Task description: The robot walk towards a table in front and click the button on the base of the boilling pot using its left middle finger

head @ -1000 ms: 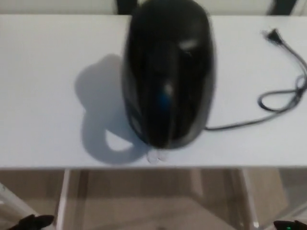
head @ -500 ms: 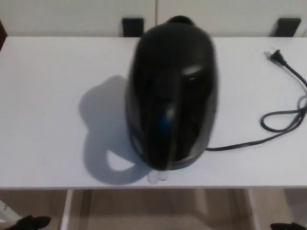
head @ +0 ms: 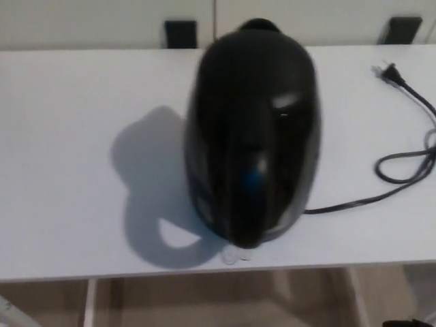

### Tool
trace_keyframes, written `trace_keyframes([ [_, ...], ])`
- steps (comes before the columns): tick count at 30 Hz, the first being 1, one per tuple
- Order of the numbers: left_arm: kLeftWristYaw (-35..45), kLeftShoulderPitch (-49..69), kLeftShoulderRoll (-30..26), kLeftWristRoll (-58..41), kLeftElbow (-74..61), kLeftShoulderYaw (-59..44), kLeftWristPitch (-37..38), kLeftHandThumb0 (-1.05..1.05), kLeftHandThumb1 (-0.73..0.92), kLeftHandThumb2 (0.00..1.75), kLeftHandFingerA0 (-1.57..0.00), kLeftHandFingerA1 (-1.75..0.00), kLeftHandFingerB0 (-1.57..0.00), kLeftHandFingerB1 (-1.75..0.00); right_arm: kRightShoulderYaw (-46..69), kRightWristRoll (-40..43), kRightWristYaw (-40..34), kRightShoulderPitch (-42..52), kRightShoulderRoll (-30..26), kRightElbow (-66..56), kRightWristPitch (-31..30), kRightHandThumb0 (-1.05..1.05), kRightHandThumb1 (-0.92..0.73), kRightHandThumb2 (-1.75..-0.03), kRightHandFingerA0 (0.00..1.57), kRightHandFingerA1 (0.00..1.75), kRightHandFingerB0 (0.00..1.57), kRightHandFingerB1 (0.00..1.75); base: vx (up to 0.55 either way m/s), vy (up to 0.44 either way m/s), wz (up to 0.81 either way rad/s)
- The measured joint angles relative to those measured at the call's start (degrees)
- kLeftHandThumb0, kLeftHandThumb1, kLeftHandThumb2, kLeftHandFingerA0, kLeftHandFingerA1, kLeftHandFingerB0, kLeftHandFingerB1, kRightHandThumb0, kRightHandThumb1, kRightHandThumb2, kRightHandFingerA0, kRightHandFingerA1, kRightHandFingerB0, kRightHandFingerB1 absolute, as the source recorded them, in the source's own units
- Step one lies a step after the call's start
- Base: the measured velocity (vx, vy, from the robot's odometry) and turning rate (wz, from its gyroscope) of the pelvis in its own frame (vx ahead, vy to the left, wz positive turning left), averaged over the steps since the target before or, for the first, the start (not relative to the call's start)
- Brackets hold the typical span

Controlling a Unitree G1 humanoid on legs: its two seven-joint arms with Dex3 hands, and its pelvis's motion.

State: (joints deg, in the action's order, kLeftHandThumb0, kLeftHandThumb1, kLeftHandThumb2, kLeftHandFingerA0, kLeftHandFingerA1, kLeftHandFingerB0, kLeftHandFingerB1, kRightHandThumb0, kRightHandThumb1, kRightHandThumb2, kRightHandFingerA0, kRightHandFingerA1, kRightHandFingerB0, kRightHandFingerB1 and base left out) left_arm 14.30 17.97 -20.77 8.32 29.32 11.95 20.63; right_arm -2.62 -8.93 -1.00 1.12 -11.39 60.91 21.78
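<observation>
A black boiling pot [head: 252, 136] stands in the middle of the white table [head: 75, 157], its handle side turned toward me. A small clear switch [head: 235, 253] pokes out from under its base at the table's front edge. A blue glint shows low on the pot's body. My left hand is out of the picture. Only a dark sliver of my right hand [head: 407, 323] shows at the bottom right corner, well below the table edge and far from the pot.
A black power cord [head: 402, 170] runs from the pot's base to the right, loops, and ends in a plug [head: 387, 71] near the far right. Two small dark blocks show behind the table. The table's legs and wooden floor show below.
The camera has shifted, so the pot now sits slightly further right in the picture. The tip of my left hand at the bottom left has dropped out of view.
</observation>
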Motion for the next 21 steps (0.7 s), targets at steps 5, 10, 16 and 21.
trace_keyframes([
  [5, 3.3, 5.8, -1.8, 0.5, -9.6, 4.6, -1.4, -0.48, 0.6, 0.58, -0.47, -0.35, -0.32, -0.31, 0.4, 0.2, 0.5, -0.1, 0.4, 0.1, -0.1, -0.13, -0.51, -0.54, 0.63, 0.52, 0.42, 0.43, 0.0, 0.049, 0.05],
  [10, 5.0, 6.6, -2.2, 0.5, -12.4, 5.5, -2.4, -0.47, 0.61, 0.58, -0.46, -0.35, -0.32, -0.31, 0.6, 0.2, 0.5, -0.4, 0.3, 0.2, -0.2, -0.14, -0.51, -0.54, 0.62, 0.52, 0.42, 0.44, -0.05, -0.094, 0.01],
  [16, 5.7, 7.4, -2.2, 0.8, -15.2, 5.7, -3.0, -0.48, 0.61, 0.58, -0.46, -0.35, -0.32, -0.31, 0.7, 0.1, 0.5, -0.5, 0.1, 0.3, -0.4, -0.15, -0.5, -0.54, 0.66, 0.52, 0.43, 0.43, 0.0, -0.034, 0.0],
  [21, 5.5, 8.4, -2.1, 1.8, -17.8, 6.0, -2.9, -0.45, 0.64, 0.6, -0.43, -0.34, -0.31, -0.31, 0.5, -0.1, 0.3, -0.6, 0.1, 0.1, -0.7, -0.14, -0.51, -0.54, 0.63, 0.52, 0.42, 0.44, 0.0, 0.0, 0.0],
])
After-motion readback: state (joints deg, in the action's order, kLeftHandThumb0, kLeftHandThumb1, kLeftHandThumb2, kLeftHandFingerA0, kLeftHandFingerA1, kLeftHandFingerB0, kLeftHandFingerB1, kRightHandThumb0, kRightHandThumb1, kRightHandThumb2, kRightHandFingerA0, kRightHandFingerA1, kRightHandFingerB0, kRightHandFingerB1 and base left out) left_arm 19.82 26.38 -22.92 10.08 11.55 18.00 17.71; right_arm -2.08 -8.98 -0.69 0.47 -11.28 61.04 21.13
